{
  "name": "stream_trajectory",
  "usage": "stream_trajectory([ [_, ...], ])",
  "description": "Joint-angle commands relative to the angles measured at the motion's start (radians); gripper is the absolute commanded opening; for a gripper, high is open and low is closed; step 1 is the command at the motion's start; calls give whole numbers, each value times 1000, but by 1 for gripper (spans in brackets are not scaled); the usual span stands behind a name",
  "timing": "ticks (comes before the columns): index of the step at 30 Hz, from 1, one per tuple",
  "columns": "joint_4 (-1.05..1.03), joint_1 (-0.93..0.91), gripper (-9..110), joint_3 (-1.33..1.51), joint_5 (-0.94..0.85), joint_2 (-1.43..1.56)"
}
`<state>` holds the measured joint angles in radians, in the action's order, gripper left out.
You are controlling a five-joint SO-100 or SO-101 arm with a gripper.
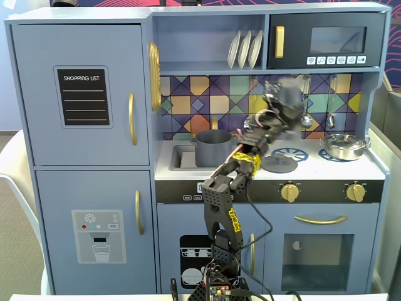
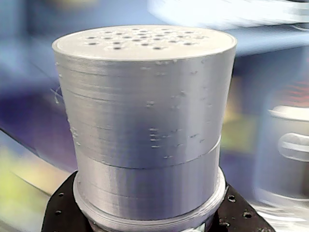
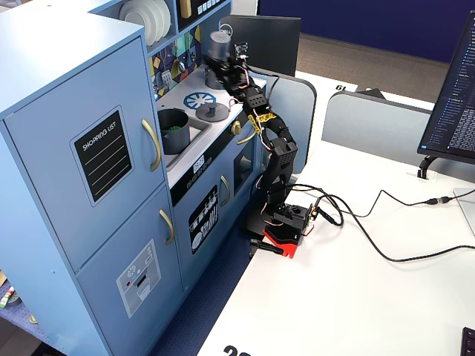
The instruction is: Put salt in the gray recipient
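The salt shaker (image 2: pixel 145 121) is a grey ribbed cylinder with several holes in its flat top, and it fills the wrist view, upright. My gripper (image 1: pixel 283 103) is shut on it and holds it in the air above the stove, to the right of the gray pot (image 1: pixel 213 147) in a fixed view. In both fixed views the gripper (image 3: pixel 223 65) and shaker (image 3: pixel 219 46) are raised well above the counter. The gray pot (image 3: pixel 174 130) stands in the sink with something green inside. Black gripper parts (image 2: pixel 60 212) show under the shaker.
A gray lid (image 1: pixel 279 164) lies on the left burner, below the gripper. A shiny steel pot (image 1: pixel 343 146) sits on the right burner. Utensils (image 1: pixel 306 119) hang on the tiled back wall. Plates (image 1: pixel 244 49) stand on the shelf above. Cables (image 3: pixel 356 222) run across the white table.
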<state>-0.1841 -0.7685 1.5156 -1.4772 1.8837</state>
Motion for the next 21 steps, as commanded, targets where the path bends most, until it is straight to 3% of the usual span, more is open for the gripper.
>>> stream_trajectory([
  [1, 63, -97, 0, 44, -60, 35],
  [21, 281, -132, 0, 120, 2, -156],
])
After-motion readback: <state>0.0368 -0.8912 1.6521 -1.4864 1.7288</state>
